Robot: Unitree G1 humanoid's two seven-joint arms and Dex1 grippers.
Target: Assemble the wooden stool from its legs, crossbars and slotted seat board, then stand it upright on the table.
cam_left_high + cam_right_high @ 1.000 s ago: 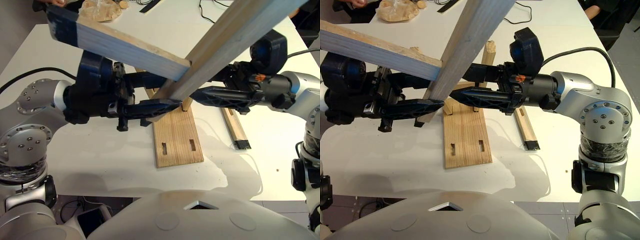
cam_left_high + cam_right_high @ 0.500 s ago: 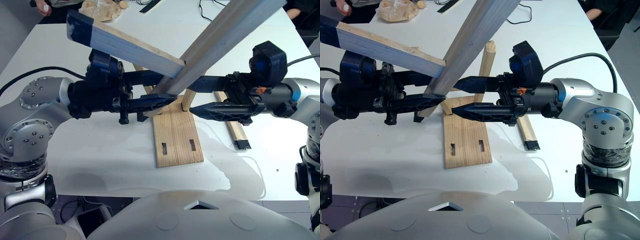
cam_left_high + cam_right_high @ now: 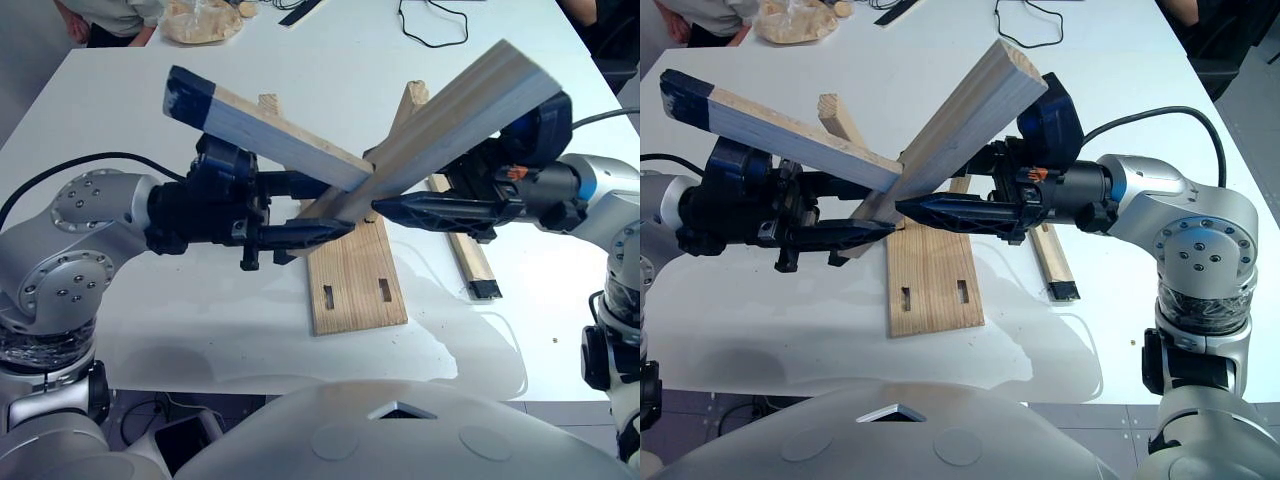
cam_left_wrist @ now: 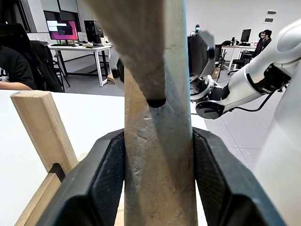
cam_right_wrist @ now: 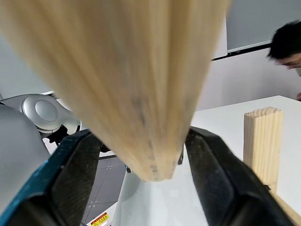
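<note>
One long wooden leg, with a shorter rail joined to its side, is held above the table. The rail has a dark blue end and points back left. The leg slants up to the right. My left gripper is shut on the lower end of the leg, and its fingers press both sides of the wood. My right gripper is part open around the slanting leg from the right, with its fingers on either side. The slotted seat board lies flat under them.
A loose wooden bar with a black end lies right of the board. Two more wooden pieces stick up behind the leg and rail. A bag and a black cable lie at the table's far side.
The leg and rail have come down and away from the camera. My right gripper, part open as before, now has the slanting leg between its fingers. The left gripper has kept its hold.
</note>
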